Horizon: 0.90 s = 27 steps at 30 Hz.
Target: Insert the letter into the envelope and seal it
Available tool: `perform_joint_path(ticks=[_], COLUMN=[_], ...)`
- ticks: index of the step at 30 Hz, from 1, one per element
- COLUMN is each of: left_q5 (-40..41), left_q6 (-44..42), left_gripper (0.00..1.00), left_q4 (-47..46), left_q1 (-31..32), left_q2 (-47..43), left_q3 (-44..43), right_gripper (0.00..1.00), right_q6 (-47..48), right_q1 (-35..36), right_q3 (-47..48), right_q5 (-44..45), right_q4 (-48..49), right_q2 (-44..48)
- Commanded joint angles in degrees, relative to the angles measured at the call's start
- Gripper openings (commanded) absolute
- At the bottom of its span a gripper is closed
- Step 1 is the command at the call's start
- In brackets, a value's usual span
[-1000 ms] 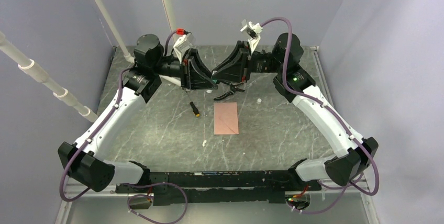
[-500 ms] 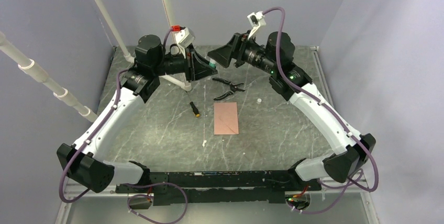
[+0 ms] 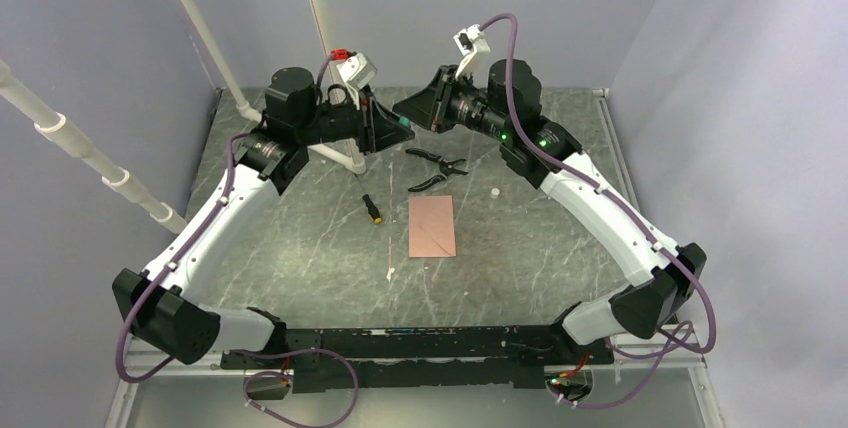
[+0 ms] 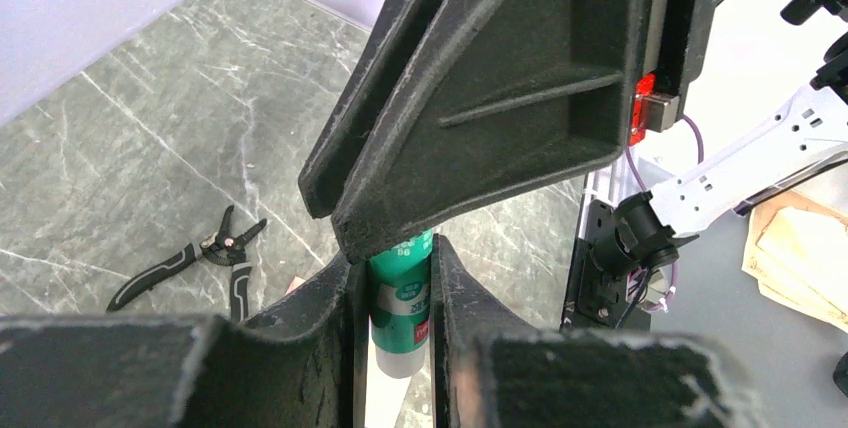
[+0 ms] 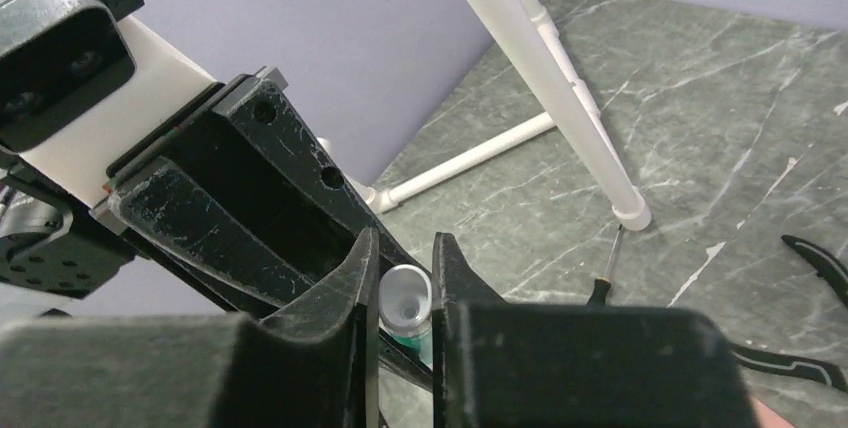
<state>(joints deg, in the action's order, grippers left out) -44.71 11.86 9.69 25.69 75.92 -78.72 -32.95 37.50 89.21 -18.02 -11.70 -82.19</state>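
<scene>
The pinkish-brown envelope (image 3: 432, 226) lies flat mid-table, a plain rectangle with no flap showing. The letter does not show as a separate sheet. Both grippers meet in the air above the back of the table. My left gripper (image 3: 398, 129) (image 4: 395, 258) is shut on the body of a green glue stick (image 4: 400, 298) (image 3: 405, 125). My right gripper (image 3: 407, 112) (image 5: 405, 243) faces it and is shut on the stick's whitish cap end (image 5: 405, 300). Both are well behind and above the envelope.
Black pliers (image 3: 435, 168) (image 4: 200, 258) lie behind the envelope. A small black screwdriver (image 3: 372, 209) (image 5: 600, 288) lies to its left. White pipes (image 3: 335, 155) (image 5: 560, 78) stand at the back left. Small white bits (image 3: 494, 191) lie on the marbled table (image 3: 300, 248).
Both grippers have come down a little over the back of the table. The right wrist has turned and moved left, so its fingers now sit on the glue stick's end.
</scene>
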Motion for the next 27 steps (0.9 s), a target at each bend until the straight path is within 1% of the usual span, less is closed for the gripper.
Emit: perform_joint_path(ticks=[1,2,6,10,12,15,19,21,22,24,25,26,27], left_q5=[-0.5,-1.2,-7.2,-18.6,-24.6,-31.4,-35.6,-36.1,-35.8,-33.9,-32.3,-29.6,-26.4], left_q6=[-0.3,-0.2,0.2,2.7,5.7,9.8,15.6,17.1,16.9,15.1,13.3,11.2,8.4], left_gripper=[0.02,0.02,0.02,0.02,0.02,0.02,0.02,0.03,0.02,0.02,0.02,0.02,0.02], left_q4=[-1.2,-1.2,-0.7,-1.6,-5.2,-10.8,-18.9,-21.6,-21.5,-19.0,-16.9,-13.8,-10.9], left_q1=[-0.1,-0.1,-0.1,-0.1,-0.1,-0.1,-0.1,-0.1,-0.1,-0.1,-0.1,-0.1,-0.1], left_q2=[-1.2,-1.3,-1.4,-0.7,-0.7,-0.8,-1.1,-1.3,-1.4,-1.5,-1.6,-1.8,-2.0], left_q3=[-0.7,-0.7,-1.8,-3.1,-2.6,-2.0,-1.0,-0.7,-0.7,-1.1,-1.4,-1.8,-2.2], right_gripper=[0.02,0.0,0.0,0.0,0.0,0.0,0.0,0.0,0.07,0.53,0.67,0.73,0.75], right_q6=[2.7,3.8,10.4,14.1,15.1,15.6,14.7,13.0,11.5,10.2,9.3,8.4,6.9], right_q1=[-0.5,-0.5,-0.7,-1.2,-1.2,-1.3,-1.3,-1.3,-1.3,-1.4,-1.4,-1.4,-1.4], right_q3=[2.3,2.0,1.1,-3.5,-4.6,-3.3,-2.0,-2.0,-1.8,-1.3,-0.7,-0.1,0.1], right_q5=[-3.5,-5.4,-13.7,-27.2,-33.4,-40.2,-45.5,-44.7,-42.6,-36.4,-31.8,-24.5,-19.5], right_q4=[0.7,1.3,3.7,12.2,16.2,17.6,19.0,19.8,19.5,17.5,15.4,13.5,12.2], right_q2=[0.6,0.7,2.1,5.6,6.5,6.2,5.6,5.7,5.7,5.6,5.6,5.6,5.5])
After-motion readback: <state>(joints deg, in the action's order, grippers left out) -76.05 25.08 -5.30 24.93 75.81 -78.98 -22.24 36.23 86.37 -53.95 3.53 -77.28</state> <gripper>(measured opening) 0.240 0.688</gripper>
